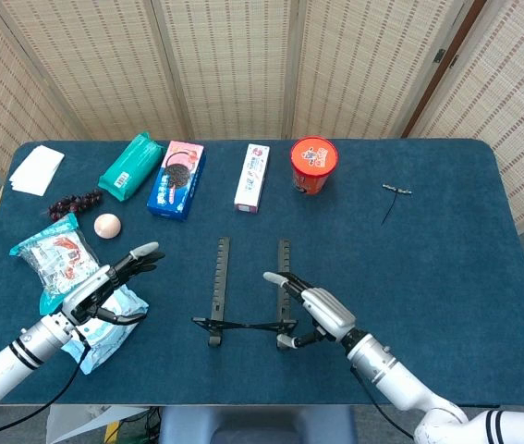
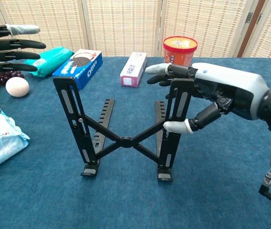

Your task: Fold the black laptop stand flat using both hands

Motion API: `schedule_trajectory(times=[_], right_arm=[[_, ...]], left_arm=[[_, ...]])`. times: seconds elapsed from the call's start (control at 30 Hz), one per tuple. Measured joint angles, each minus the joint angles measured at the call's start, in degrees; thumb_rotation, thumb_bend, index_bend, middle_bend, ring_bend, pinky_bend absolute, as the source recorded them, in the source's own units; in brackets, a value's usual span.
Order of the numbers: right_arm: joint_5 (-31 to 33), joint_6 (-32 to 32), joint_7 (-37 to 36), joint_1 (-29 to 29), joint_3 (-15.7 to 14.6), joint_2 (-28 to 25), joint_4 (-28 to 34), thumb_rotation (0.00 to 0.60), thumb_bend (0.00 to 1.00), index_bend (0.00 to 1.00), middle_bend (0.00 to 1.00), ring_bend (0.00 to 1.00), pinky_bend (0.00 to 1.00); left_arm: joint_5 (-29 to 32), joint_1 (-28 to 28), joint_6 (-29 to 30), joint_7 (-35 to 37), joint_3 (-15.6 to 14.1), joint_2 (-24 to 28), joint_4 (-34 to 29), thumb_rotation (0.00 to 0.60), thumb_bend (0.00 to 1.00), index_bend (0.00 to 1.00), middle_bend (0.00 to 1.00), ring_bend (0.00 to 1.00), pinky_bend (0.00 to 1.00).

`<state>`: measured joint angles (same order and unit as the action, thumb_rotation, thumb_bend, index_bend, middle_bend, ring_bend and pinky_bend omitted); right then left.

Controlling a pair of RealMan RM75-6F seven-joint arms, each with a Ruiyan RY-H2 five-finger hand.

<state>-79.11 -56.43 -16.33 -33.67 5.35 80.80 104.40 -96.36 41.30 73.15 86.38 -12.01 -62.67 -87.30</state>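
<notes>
Desk [image 1: 446, 277]: blue cloth; carries everything
Laptop stand [image 2: 125, 129]: black, propped open; between the two hands, right upright at the right hand's fingers
Right hand [image 2: 207, 98]: open around the stand's right upright, fingers over its top, thumb against its side
Left hand [image 1: 114, 277]: released, fingers straight and spread; well left of the stand, above snack bags [image 1: 58, 259]

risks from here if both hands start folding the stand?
1. Only the right hand is at the laptop stand; the left hand is off it, fingers spread. A one-sided push may slide or tip it.
2. Right fingers by the upright could get pinched.
</notes>
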Motion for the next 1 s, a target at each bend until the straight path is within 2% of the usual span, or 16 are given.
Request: schedule_trajectory(times=[0.27,0.53,0.73,0.83,1.0], right_arm=[[9.0,-3.3,8.6,0.2,4.0,4.4,-2.0,0.600,0.18,0.00,0.10,0.00,0.14],[11.7,-8.2,13.1,1.0,6.5,6.9,-4.5,0.600,0.19,0.00,0.05,0.00,0.11],[6.1,-12.1,12.2,2.9,6.0,5.7,-5.2,0.600,0.18,0.00,0.05,0.00,0.09],[1.7,-14.6,12.7,3.9,5.1,4.1,-5.9,0.600,0.17,0.00,0.05,0.00,0.09],[-4.5,-17.7,16.2,5.2,3.2,1.3,-7.7,0.600,0.12,0.00,0.05,0.00,0.08]], left_arm=[[0.6,-1.0,-1.4,-2.0,1.5,0.2,-0.1,0.600,0.18,0.04,0.12,0.07,0.08],[1.5,-1.5,-3.2,-6.1,2.7,0.1,0.1,0.600,0.18,0.04,0.12,0.07,0.05],[3.4,-1.7,-5.7,-13.7,3.9,-0.1,0.6,0.600,0.18,0.04,0.12,0.07,0.05],[4.7,-1.7,-7.2,-20.3,4.7,-0.7,1.3,0.600,0.18,0.04,0.12,0.07,0.05],[7.5,-1.8,-9.4,-35.6,6.3,-3.3,3.3,0.600,0.18,0.04,0.11,0.07,0.05]])
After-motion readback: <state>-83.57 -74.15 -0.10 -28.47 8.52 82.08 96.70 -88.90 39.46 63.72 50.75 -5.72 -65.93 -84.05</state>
